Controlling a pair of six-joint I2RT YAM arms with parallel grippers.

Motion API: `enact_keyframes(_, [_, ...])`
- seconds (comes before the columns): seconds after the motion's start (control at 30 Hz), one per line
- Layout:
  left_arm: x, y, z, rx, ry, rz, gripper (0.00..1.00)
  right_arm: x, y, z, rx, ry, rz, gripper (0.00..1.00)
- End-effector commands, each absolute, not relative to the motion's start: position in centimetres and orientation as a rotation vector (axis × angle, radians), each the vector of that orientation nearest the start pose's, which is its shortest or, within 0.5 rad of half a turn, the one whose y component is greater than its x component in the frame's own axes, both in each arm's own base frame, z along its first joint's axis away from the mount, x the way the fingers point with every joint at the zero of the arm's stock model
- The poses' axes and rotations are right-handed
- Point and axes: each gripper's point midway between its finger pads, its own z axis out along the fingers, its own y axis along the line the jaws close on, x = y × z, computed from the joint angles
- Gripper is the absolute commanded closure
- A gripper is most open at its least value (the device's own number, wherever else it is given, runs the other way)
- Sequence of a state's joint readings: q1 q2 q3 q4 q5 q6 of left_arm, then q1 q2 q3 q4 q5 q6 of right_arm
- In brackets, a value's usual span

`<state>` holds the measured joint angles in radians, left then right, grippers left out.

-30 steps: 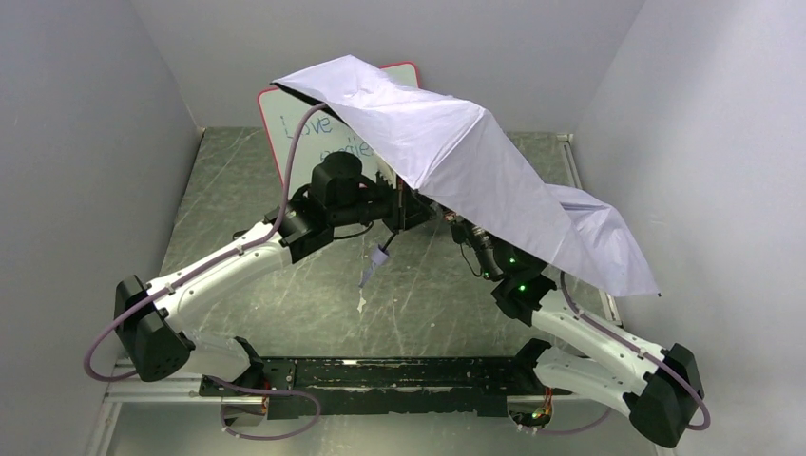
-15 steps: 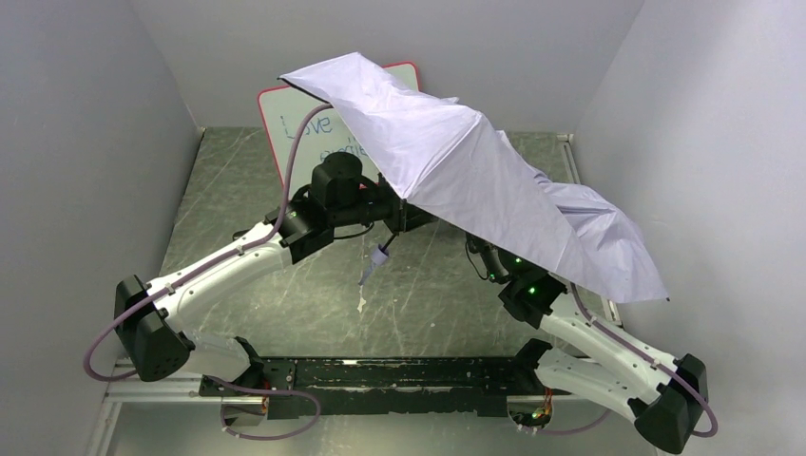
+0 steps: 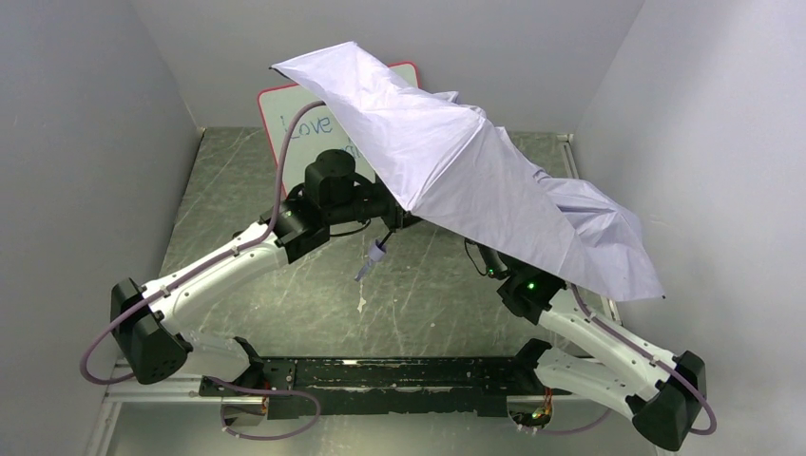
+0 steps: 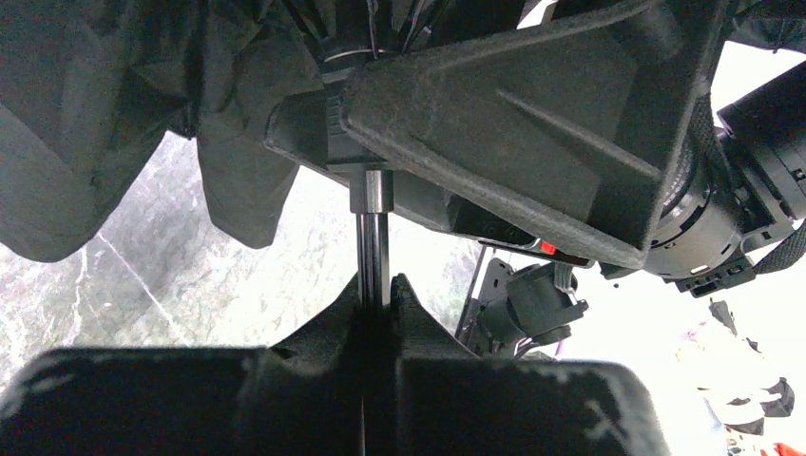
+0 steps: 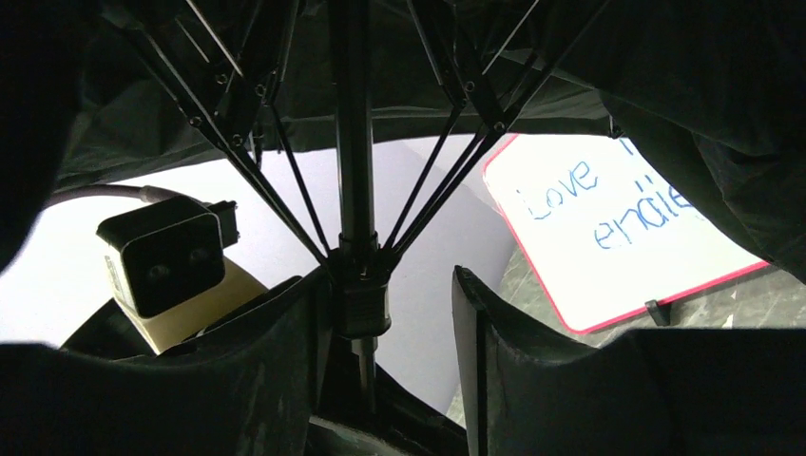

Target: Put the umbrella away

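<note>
The umbrella [image 3: 475, 180] is open, its pale lavender canopy tilted over both wrists. Its small lavender handle [image 3: 375, 255] hangs below the left gripper [image 3: 404, 217]. In the left wrist view my left gripper [image 4: 378, 285] is shut on the thin shaft [image 4: 373, 233]. In the right wrist view my right gripper [image 5: 390, 280] is open around the black runner [image 5: 359, 294], where the ribs [image 5: 257, 171] meet the shaft. The runner lies against the left finger [image 5: 285, 361]; the right finger [image 5: 475, 351] stands apart. In the top view the canopy hides the right gripper.
A red-framed whiteboard [image 3: 290, 119] with blue writing leans on the back wall behind the umbrella; it also shows in the right wrist view [image 5: 618, 228]. Grey walls close in on both sides. The scratched green tabletop [image 3: 238, 190] lies below.
The right arm has barely moved under the canopy. The canopy's right side has crumpled further, and its far left edge has lifted a little.
</note>
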<state>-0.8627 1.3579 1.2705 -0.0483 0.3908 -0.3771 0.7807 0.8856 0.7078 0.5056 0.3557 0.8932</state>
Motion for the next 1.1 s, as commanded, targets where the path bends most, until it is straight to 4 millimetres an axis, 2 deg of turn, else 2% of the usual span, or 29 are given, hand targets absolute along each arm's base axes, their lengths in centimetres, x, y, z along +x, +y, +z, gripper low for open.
enact_keyframes(0.0, [20.6, -38.2, 39.2, 0.811, 1.478, -1.288, 0.95, 27.7, 22.1, 39.8, 0.423, 1.275, 1.193, 0.48])
enact_keyframes(0.23, [20.5, -38.3, 38.9, 0.815, 1.485, -1.298, 0.95, 28.1, 22.8, 41.1, 0.405, 1.242, 1.226, 0.44])
enact_keyframes(0.5, [20.5, -38.4, 38.7, 0.816, 1.491, -1.306, 0.95, 28.5, 22.3, 41.9, 0.426, 1.191, 1.227, 0.48])
enact_keyframes(0.57, [20.4, -38.4, 38.6, 0.818, 1.492, -1.310, 0.95, 28.5, 22.2, 42.0, 0.428, 1.184, 1.229, 0.53])
enact_keyframes(0.8, [20.3, -38.6, 38.2, 0.842, 1.501, -1.308, 0.95, 28.6, 21.7, 42.0, 0.438, 1.171, 1.219, 0.82])
enact_keyframes(0.87, [20.0, -38.6, 38.1, 0.855, 1.497, -1.317, 0.91, 28.6, 21.4, 42.0, 0.442, 1.170, 1.206, 0.88])
enact_keyframes(0.97, [19.8, -38.5, 37.8, 0.860, 1.504, -1.325, 0.78, 28.6, 20.9, 42.2, 0.435, 1.169, 1.172, 0.99])
enact_keyframes(1.07, [19.6, -38.3, 37.3, 0.870, 1.524, -1.323, 0.62, 28.6, 20.0, 42.5, 0.431, 1.165, 1.122, 1.00])
